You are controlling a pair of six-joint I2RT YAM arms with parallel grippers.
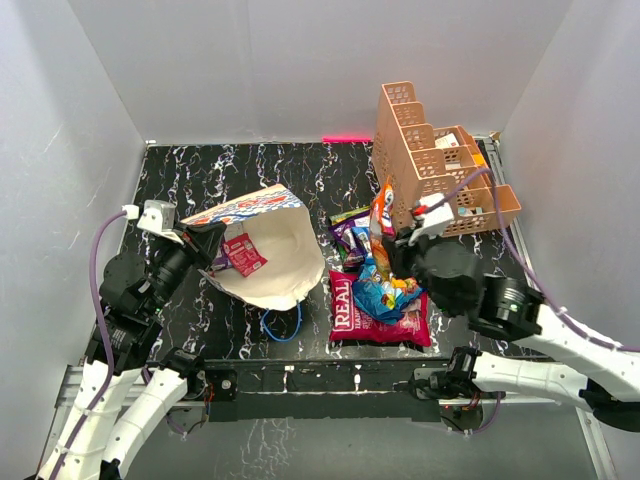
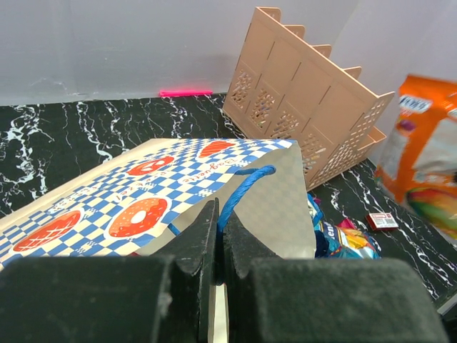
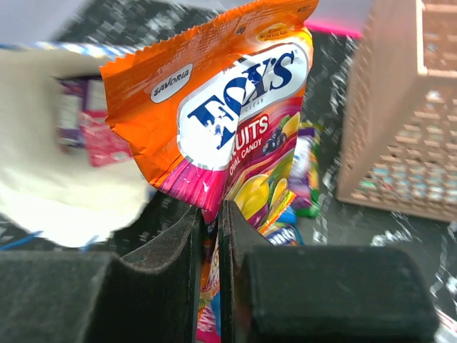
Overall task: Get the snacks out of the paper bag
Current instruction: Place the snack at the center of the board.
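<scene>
My left gripper is clamped on a blue cord handle of the paper bag, its fingers pressed together with the cord between them, and the handle comes out right at the tips. The bag lies tipped on the left half of the black marbled bench, its white inside facing up and toward the near edge. A second cord handle loops on the bench just below the mouth. Inside the bag I see a pink-and-purple packet against the left wall.

My right gripper is pinched shut on the lower edge of the orange packet, which stands upright above the pile, right of centre and just in front of the orange lattice rack at the far right corner.

Below it, the red bag marked "REAL" lies flat near the near edge, with a blue packet on top of it. Purple packets lie between the bag's mouth and the orange packet. A small red-and-white card lies on the bench near the rack's foot.
</scene>
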